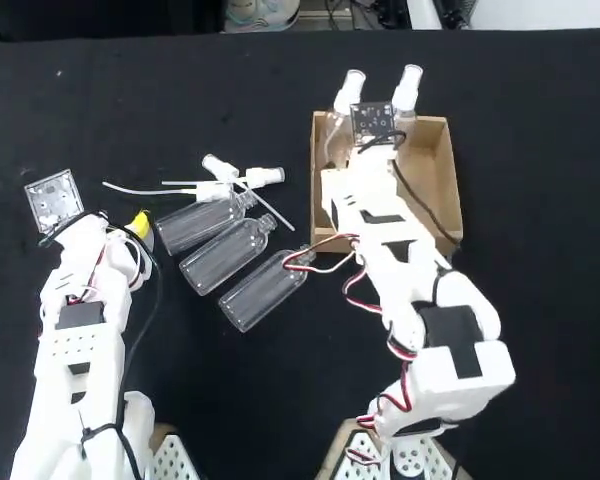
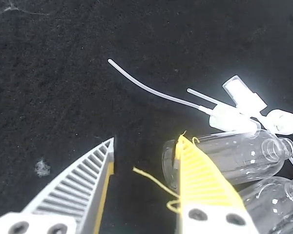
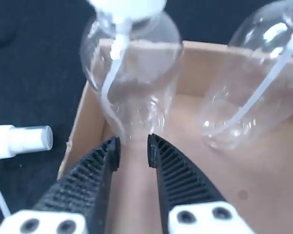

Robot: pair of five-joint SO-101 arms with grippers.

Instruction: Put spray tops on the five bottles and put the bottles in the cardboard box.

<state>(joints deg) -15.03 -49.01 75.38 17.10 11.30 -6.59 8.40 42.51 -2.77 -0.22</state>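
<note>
Two clear bottles with white spray tops [image 1: 350, 88] [image 1: 408, 82] lean on the far end of the cardboard box [image 1: 435, 185]. My right arm [image 1: 380, 215] reaches over the box. Its gripper [image 3: 133, 146] is slightly open just short of the nearer bottle's base [image 3: 132, 73], holding nothing; the second bottle [image 3: 254, 83] stands beside it. Three uncapped bottles [image 1: 198, 223] [image 1: 230, 256] [image 1: 263, 290] lie side by side on the table. Three loose spray tops with tubes [image 1: 220, 166] [image 1: 262, 177] [image 1: 212, 191] lie beyond them. My left gripper [image 2: 145, 146] is open and empty beside the base of the nearest bottle [image 2: 229, 156].
The table is covered in black cloth [image 1: 540, 110]. Long thin spray tubes [image 2: 151, 87] stretch across the cloth ahead of the left gripper. One spray top [image 3: 22, 141] lies just outside the box's wall. A yellow thread [image 2: 154, 179] hangs from the left gripper's yellow finger.
</note>
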